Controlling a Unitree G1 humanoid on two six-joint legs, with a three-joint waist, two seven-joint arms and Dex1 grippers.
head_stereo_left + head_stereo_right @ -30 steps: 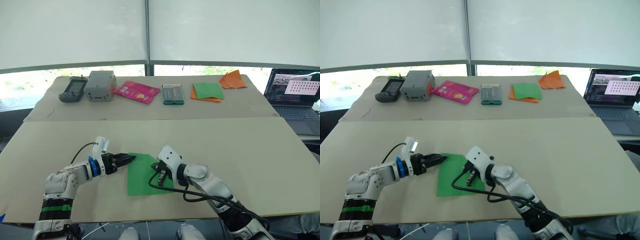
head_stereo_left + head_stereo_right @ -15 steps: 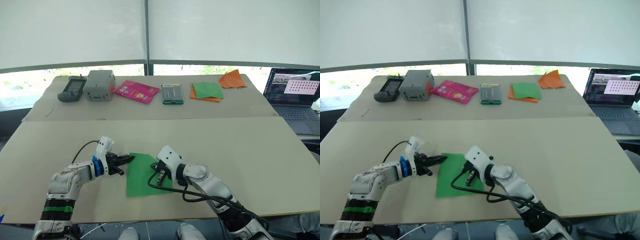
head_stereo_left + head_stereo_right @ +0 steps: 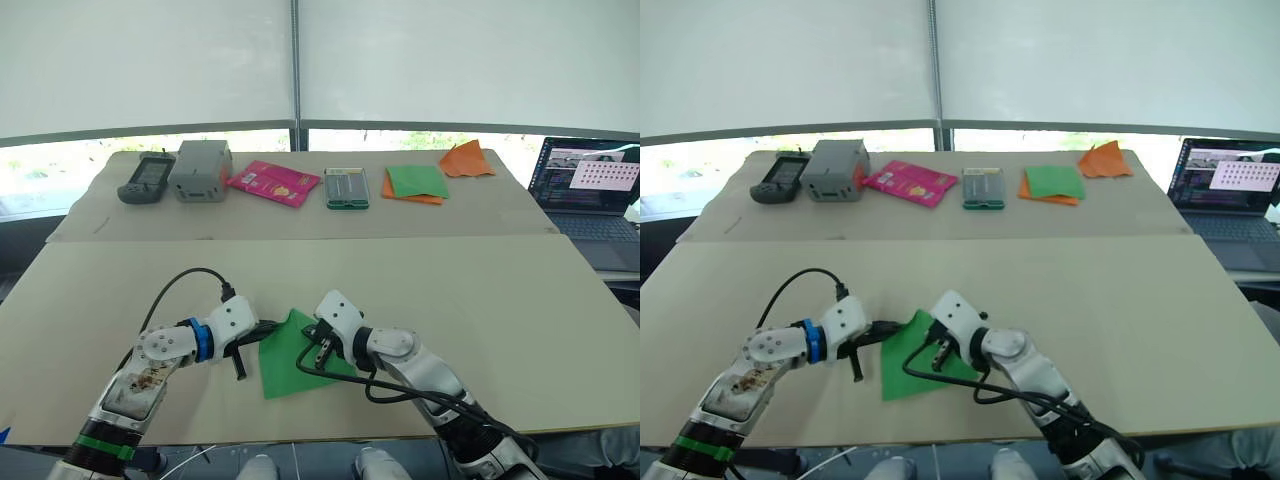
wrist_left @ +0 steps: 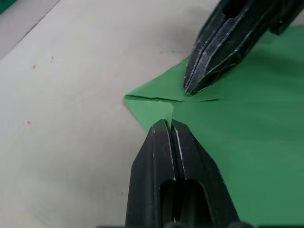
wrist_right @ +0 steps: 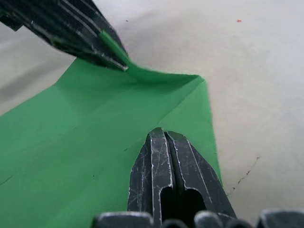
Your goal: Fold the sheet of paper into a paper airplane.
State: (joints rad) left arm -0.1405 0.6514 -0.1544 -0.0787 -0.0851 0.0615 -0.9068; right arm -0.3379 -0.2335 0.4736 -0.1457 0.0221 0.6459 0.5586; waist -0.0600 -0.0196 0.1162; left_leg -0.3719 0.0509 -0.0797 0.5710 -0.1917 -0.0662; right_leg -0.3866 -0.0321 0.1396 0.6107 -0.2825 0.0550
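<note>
The sheet of paper (image 3: 300,353), thin, bright green and creased, lies on the near tan table (image 3: 480,300) between my arms, one corner pointing away from me. My left gripper (image 4: 170,124) is pinched on its raised corner fold. My right gripper (image 5: 160,134), fingers together, seems to press the paper flat. Along the far table sit a grey box (image 3: 200,171), a pink packet (image 3: 273,183) and orange paper (image 3: 466,159).

near desk (image 3: 480,290): sheet of paper (image 3: 295,350), between both fingers | far desk (image 3: 290,215): remote (image 3: 146,179), grey box (image 3: 200,171), pink packet (image 3: 274,184)
</note>
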